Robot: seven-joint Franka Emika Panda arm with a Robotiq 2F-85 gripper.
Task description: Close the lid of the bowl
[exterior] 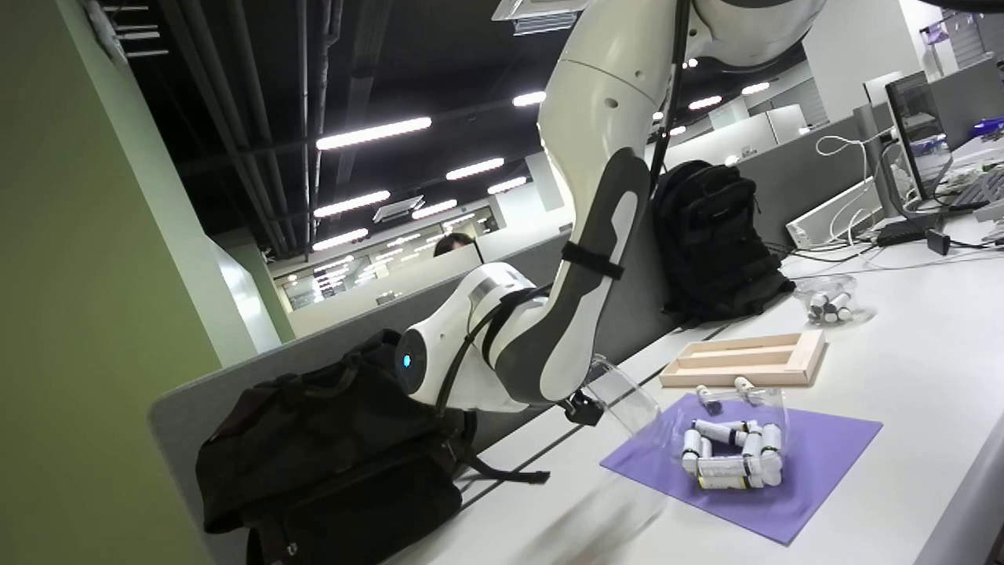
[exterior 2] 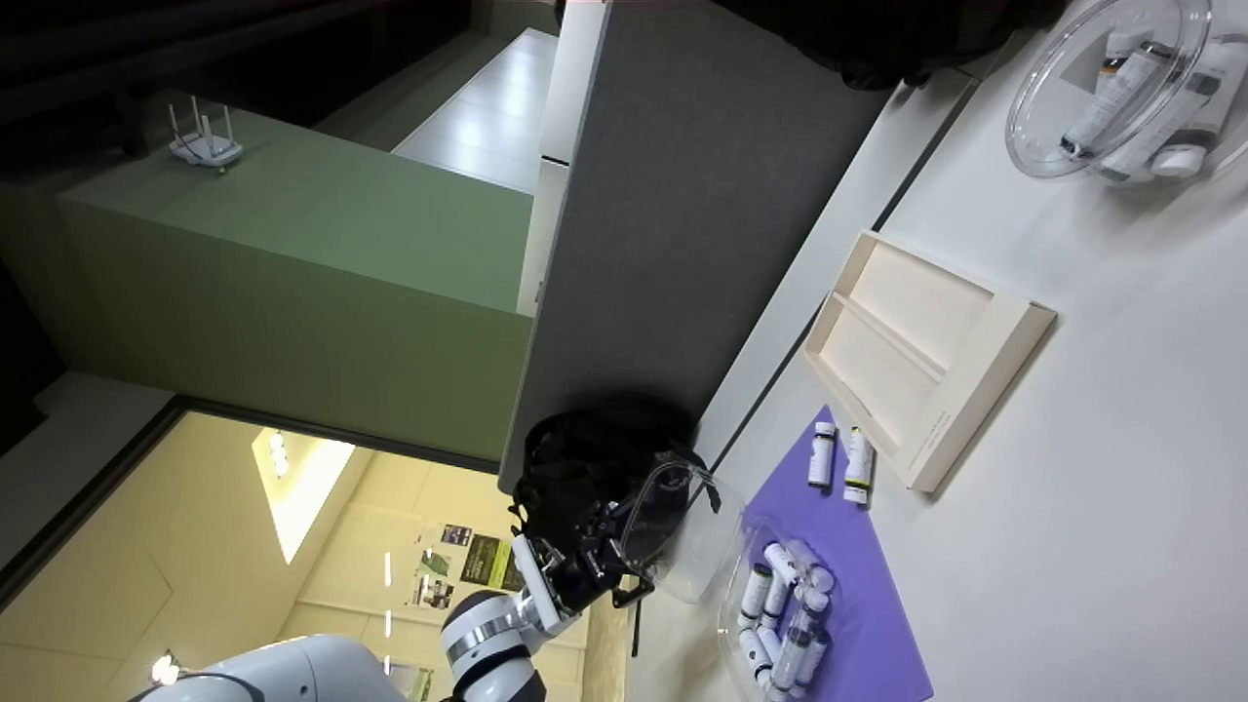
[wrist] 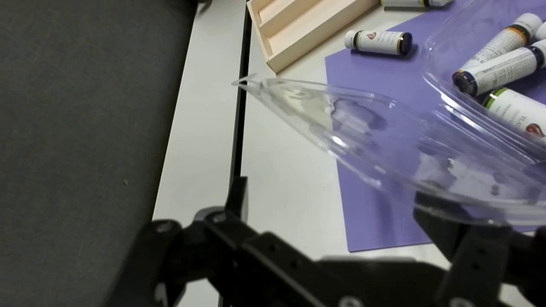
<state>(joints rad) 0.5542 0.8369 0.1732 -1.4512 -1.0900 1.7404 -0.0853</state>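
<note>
Under strip lights (exterior: pixel 375 133), a grey partition (exterior 2: pixel 682 195) lines the back edge of a white worktop (exterior: pixel 902 345), with a green wall (exterior: pixel 102 329) at far left in an exterior view. From left, one black bag (exterior: pixel 321 455) sits by that edge; next comes the robot's gripper (wrist: pixel 331 194), its two fingers spread well apart, one overlapping the clear lid (wrist: pixel 362 128) in the wrist view, though whether it touches cannot be told. The single lid, glossy and see-through with a rounded outline, stands open and tilted on the back-edge side of its clear bowl (wrist: pixel 443 100). The bowl, heaped with white-labelled bottles (exterior 2: pixel 756 590) too jumbled to count, rests on one purple sheet (exterior: pixel 831 439) between the worktop's back and front edges. Two loose bottles (exterior 2: pixel 822 455) lie by a corner of the sheet, near one wooden tray (exterior 2: pixel 975 390) with two compartments. Behind the tray, one black backpack (exterior: pixel 714 243) stands at the back edge; at right, a second clear container (exterior: pixel 831 284) also holds bottles.
</note>
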